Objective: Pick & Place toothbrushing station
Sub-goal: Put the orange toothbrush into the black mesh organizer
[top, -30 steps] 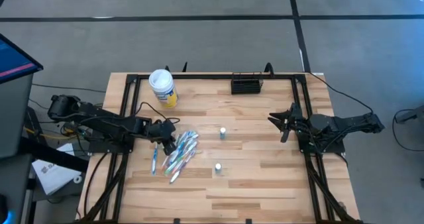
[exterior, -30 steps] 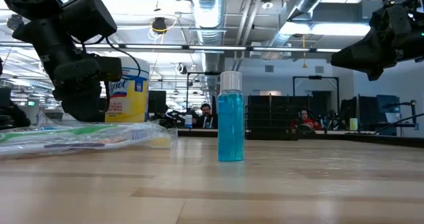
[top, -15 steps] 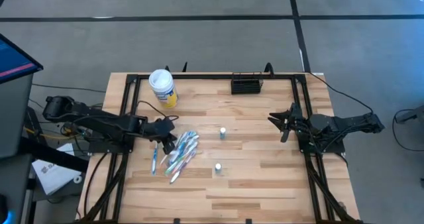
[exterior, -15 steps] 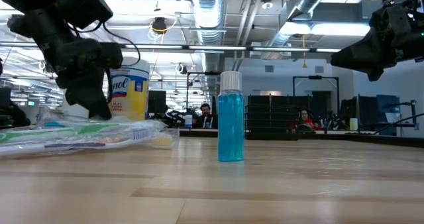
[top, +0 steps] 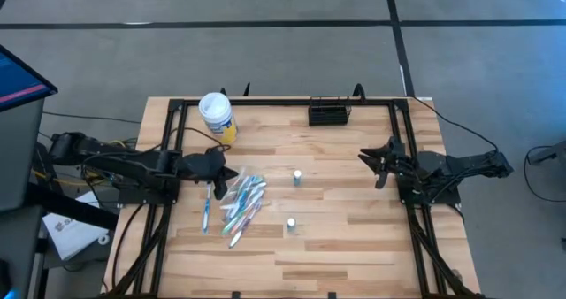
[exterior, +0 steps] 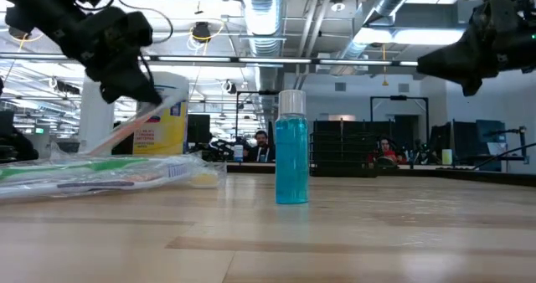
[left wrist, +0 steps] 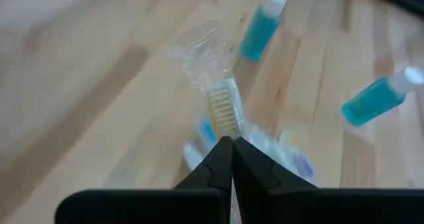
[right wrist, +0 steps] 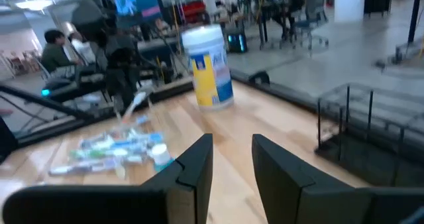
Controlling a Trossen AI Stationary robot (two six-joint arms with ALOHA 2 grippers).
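Toothbrush (exterior: 134,126) in its clear wrap hung from your left claw (top: 215,169), which was pinched tight shut on it, just above the pile of toothbrushes (top: 239,203). You needed to lift it slow and keep it level, so it did not slip out. The black mesh caddy (top: 328,115) sat at the far edge of the table (top: 354,246), well apart from the pile. Two little blue bottles (top: 297,176) stood near the way there. The white tub (top: 217,116) stood at the far left. Your right claw (top: 378,164) waited, partly open and empty.
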